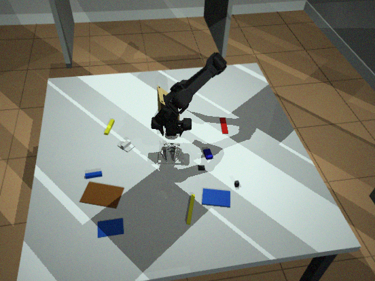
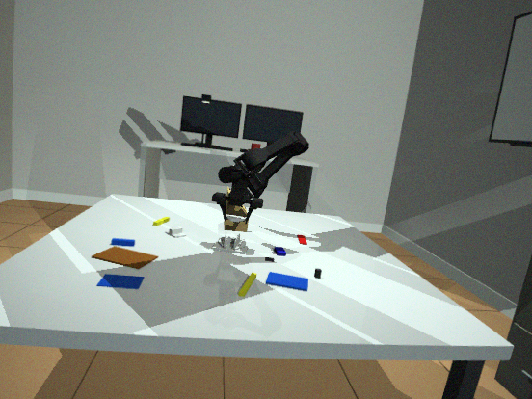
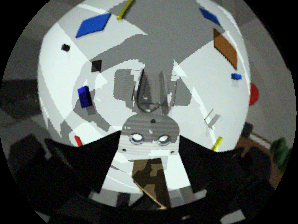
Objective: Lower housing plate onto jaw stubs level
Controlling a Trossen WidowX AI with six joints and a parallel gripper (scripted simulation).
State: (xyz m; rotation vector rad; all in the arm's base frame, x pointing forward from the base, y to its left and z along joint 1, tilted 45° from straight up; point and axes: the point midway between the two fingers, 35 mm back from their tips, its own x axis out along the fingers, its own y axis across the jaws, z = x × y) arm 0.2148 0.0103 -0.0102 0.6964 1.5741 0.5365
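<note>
The grey housing plate point(image 1: 171, 136) point(image 2: 235, 218) point(image 3: 150, 126) has two bright round holes, seen in the wrist view. My gripper point(image 3: 149, 135) is shut on it, with one black finger at each side edge. The plate hangs above the table, looks roughly level in the exterior view, and does not touch the jaw assembly. The grey jaw assembly point(image 1: 170, 153) point(image 2: 231, 243) point(image 3: 150, 102) stands on the table below and slightly toward the front of the plate. The plate hides its near part in the wrist view. The pins and stubs are too small to tell apart.
A dark blue block point(image 1: 208, 153) point(image 2: 279, 251) point(image 3: 84, 97) and a flat black piece point(image 1: 201, 167) lie right of the jaws. A small white bracket point(image 1: 126, 145) point(image 2: 176, 232) lies left. A tan panel point(image 1: 161, 95) stands behind the gripper. Blue, brown, yellow and red pieces lie farther out.
</note>
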